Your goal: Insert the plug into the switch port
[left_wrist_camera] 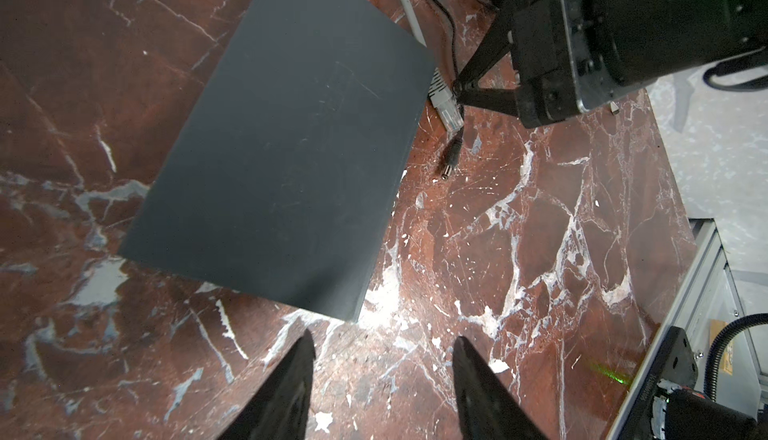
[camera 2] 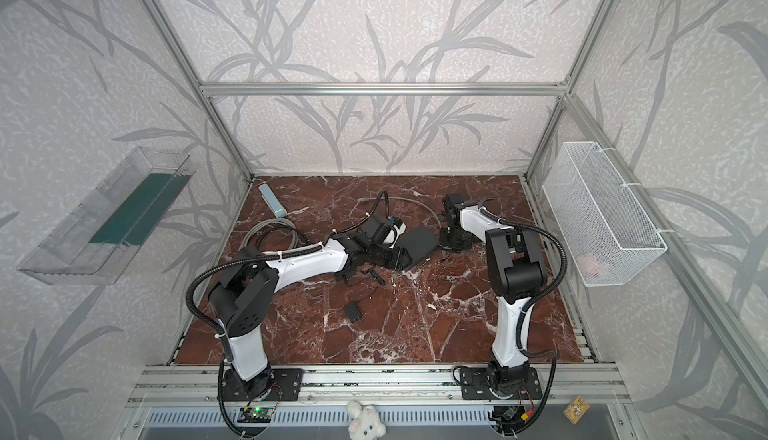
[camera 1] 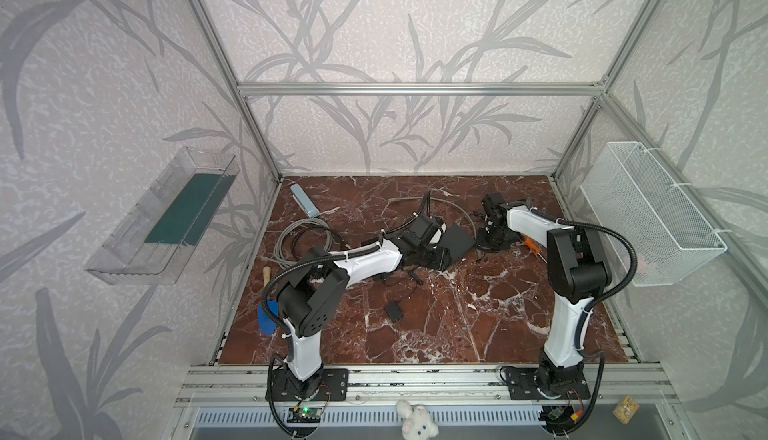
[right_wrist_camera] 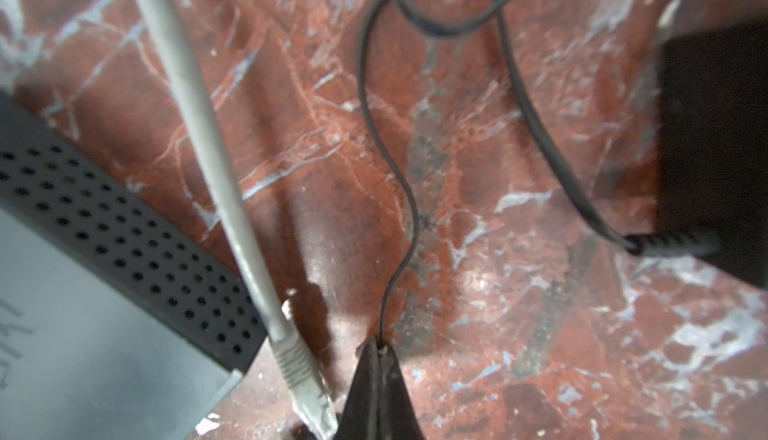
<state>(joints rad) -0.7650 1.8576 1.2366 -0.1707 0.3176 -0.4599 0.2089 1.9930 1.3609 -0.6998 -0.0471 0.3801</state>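
1. Step in hand, as I read it: picking up the plug lead. The right tool [left_wrist_camera: 457,88] is sitting fully closed, pinching the thin black power cord [right_wrist_camera: 386,146] just behind the small black barrel plug [left_wrist_camera: 451,159]. The grip is on the cord, not on the plug body.
2. The barrel plug is lying on the red-brown marble-pattern desk [left_wrist_camera: 540,250], just beside the long edge of the flat dark grey switch box [left_wrist_camera: 282,146] and apart from it. Its tip is pointing away from the right tool.
3. A grey ethernet cable [right_wrist_camera: 199,126] is ending at one end of that same switch edge. Its pale clip plug is lying between the box and the black cord, right next to the pinch point. Possibly snagging on the lift.
4. The left tool [left_wrist_camera: 382,338] is hovering about half open and holding nothing. It is sitting near one corner of the switch box, not touching it.
5. Nothing is going into the switch yet. The right wrist view is showing only a vent-hole side, and no port is showing in any view, so I cannot tell which face is carrying it.
6. The next move is calling for lifting the cord clear of the ethernet plug and swinging the barrel plug round to the port face. The cord is looking floppy, so it probably needs regripping closer to the plug.
7. The left tool is likely needed for bracing the box against sliding.
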